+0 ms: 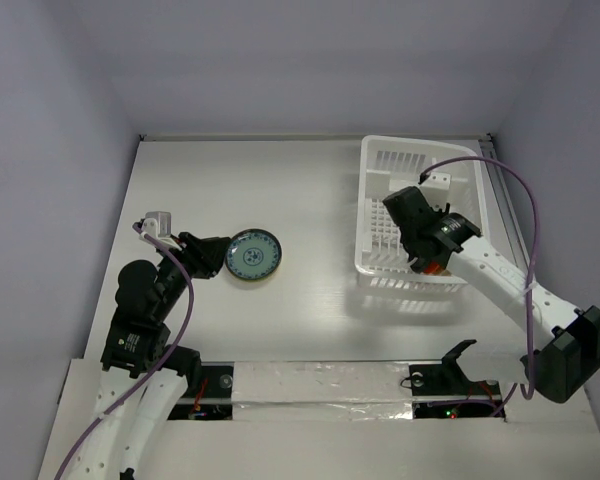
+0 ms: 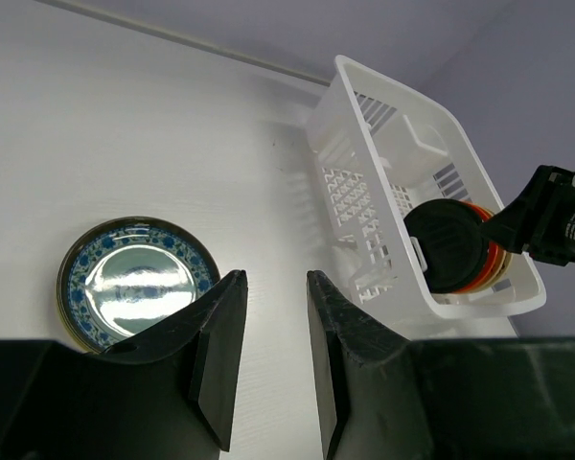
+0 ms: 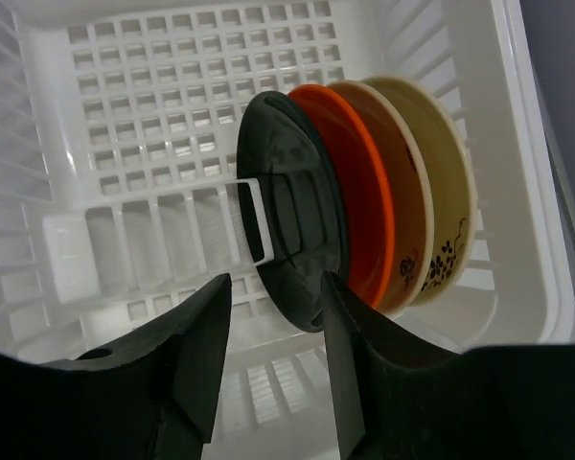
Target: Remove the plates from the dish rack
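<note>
While my left end effector (image 2: 273,283) hangs open beside the teal plate (image 2: 139,280) on the counter (image 1: 310,190), my right end effector (image 3: 275,287) is spread over the plates in the dish rack (image 3: 48,125).

Left side: the patterned teal plate lies flat on the counter, just beside my left finger, and nothing sits between the jaws. Right side: I'm down inside the white rack at its near end, jaws apart and gripping nothing. The plates stand on edge in a tight row: the black plate (image 3: 297,220) nearest, the orange-red plate (image 3: 364,206) against it, then cream-rimmed plates (image 3: 450,182) with a dark sprig pattern; how many, I can't tell. The black plate's lower edge shows between my fingertips, though I can't tell whether I'm touching it.
</note>
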